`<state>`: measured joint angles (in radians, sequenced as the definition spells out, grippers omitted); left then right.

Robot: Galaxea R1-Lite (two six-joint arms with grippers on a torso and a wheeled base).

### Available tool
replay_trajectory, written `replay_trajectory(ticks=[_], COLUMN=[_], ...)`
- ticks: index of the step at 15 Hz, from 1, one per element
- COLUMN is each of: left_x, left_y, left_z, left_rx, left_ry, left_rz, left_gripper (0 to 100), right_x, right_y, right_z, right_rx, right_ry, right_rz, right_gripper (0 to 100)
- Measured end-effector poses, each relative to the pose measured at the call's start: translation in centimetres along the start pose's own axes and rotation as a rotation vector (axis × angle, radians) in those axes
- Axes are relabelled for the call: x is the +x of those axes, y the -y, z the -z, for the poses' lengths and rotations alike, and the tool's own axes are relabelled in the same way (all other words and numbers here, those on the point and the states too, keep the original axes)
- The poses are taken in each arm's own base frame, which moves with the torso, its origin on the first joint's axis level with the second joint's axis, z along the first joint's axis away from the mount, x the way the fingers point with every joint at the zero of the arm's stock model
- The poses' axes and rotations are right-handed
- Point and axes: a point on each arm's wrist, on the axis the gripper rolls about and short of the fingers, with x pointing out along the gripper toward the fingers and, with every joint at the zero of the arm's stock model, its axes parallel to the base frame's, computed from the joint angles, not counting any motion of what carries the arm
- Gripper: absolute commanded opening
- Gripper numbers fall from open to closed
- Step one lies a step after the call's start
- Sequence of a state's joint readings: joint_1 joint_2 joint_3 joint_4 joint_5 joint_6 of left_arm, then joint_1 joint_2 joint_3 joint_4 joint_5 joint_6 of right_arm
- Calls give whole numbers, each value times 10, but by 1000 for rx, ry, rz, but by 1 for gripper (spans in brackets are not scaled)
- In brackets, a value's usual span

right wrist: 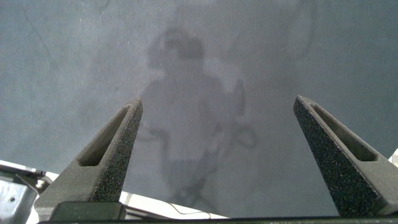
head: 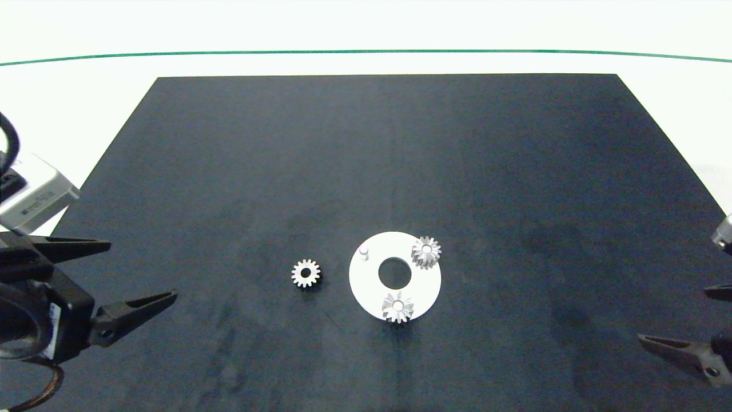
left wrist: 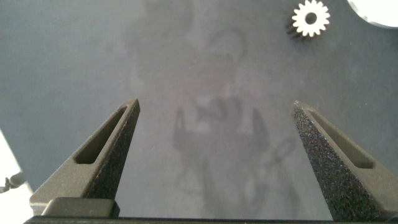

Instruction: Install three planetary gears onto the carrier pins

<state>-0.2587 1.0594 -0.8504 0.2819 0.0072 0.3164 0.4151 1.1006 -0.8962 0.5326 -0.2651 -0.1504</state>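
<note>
The white carrier disc [head: 366, 286] lies on the black mat near the middle. Two planetary gears sit on its carrier pins, one at the far right [head: 426, 250] and one at the near edge [head: 398, 306]. One carrier pin [head: 363, 252] at the far left of the disc stands bare. A third gear [head: 306, 273] [left wrist: 310, 17] lies flat on the mat just left of the disc. My left gripper [head: 142, 272] [left wrist: 216, 102] hangs open well to the left of that gear, holding nothing. Over bare mat at the right edge, the right gripper [head: 675, 315] [right wrist: 217, 99] is open and holds nothing.
The black mat [head: 389, 143] covers most of the white table, with a green line [head: 366, 51] beyond its far edge. A sliver of the disc [left wrist: 379, 11] shows in the left wrist view.
</note>
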Motion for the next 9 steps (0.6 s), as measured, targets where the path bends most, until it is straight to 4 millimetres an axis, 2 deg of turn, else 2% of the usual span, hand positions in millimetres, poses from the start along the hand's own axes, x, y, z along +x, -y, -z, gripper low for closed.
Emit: replay_trajectory(ticks=[3,7,9], left_x=[22,44,56], left_y=[19,49,56], left_z=[-6,-17,-21], left_rx=[50,122,132], left_ry=[-27,-24,-25], left_rz=[83,191,205], left_gripper=[100,100,100], right_x=[-4,-9,-13], right_y=[-3,-3,-2], right_z=[12,18,19], right_rx=[-26,-71,-69], right_ry=[0,17,34], right_rz=[-14,-14,-10], right_gripper=[100,100,100])
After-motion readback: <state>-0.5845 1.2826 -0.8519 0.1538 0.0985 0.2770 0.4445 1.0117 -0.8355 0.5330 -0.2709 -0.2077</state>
